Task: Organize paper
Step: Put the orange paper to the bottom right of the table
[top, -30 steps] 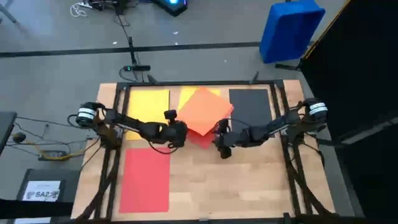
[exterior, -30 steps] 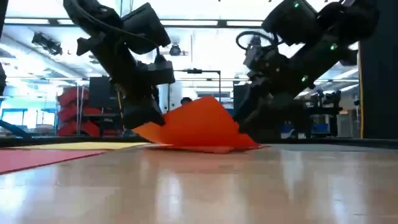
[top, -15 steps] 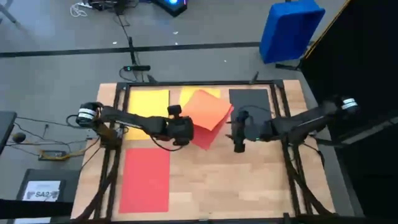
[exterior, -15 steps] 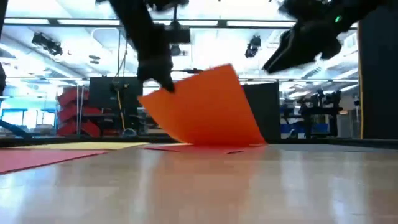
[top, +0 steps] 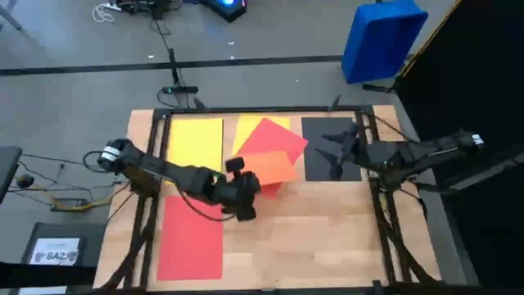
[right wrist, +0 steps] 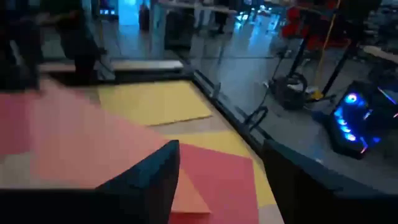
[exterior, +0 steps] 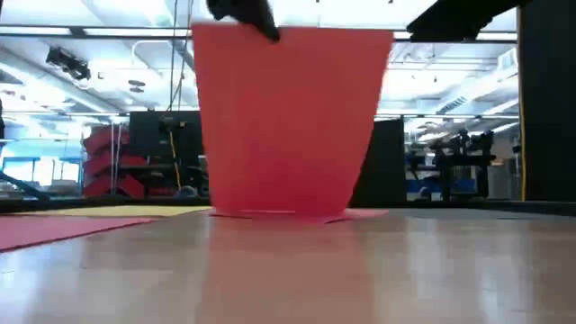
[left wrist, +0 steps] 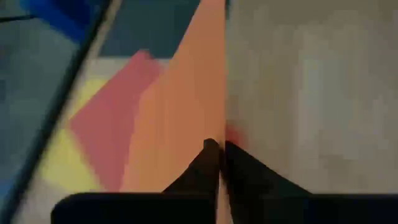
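My left gripper (top: 246, 195) is shut on an orange sheet of paper (top: 274, 168) at the table's middle. The sheet stands nearly upright (exterior: 288, 117), its lower edge (exterior: 279, 213) down on the table. Behind it a red sheet (top: 278, 138) lies askew on a yellow one (top: 248, 125). Flat on the table lie another yellow sheet (top: 195, 143) at the far left, a black sheet (top: 321, 131) at the far right and a red sheet (top: 192, 238) at the near left. My right gripper (top: 334, 156) hangs open above the black sheet, holding nothing. My left gripper pinches the orange sheet's raised edge (left wrist: 214, 134) between its two fingers, near the middle. The fingers come slanting down from the table's near left. The sheet hangs below them, steep and flat, with its opposite edge on the table.
A black frame rail (top: 262, 111) runs round the wooden table top. A blue bin (top: 381, 37) stands on the floor beyond the far right corner. Bare wood (top: 327, 238) lies on the near right.
My left gripper has risen and gone toward the near edge, raising the orange sheet from a low slant to nearly upright, while its lower edge has stayed down. My right gripper has risen and drawn back from the sheet toward the table's right edge.
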